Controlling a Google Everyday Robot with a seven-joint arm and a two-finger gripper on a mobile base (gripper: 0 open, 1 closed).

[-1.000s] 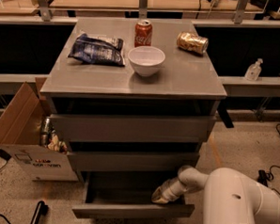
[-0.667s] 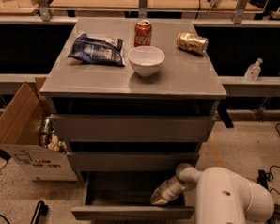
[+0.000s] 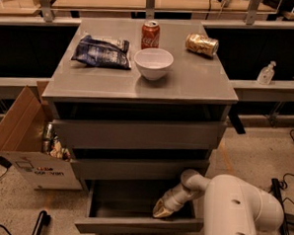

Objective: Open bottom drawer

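One end effector point(image 3: 163, 210) sits inside the bottom drawer point(image 3: 131, 226), just behind its front, which runs left-right; it is shut.

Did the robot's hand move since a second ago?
Yes. The gripper, inside the bottom drawer, moved forward and slightly left, away from the middle drawer front.

The robot arm point(image 3: 241, 213) covers the right end of the bottom drawer point(image 3: 131, 226), the gripper point(image 3: 161, 211) down inside it. The lower edge cuts the arm off.
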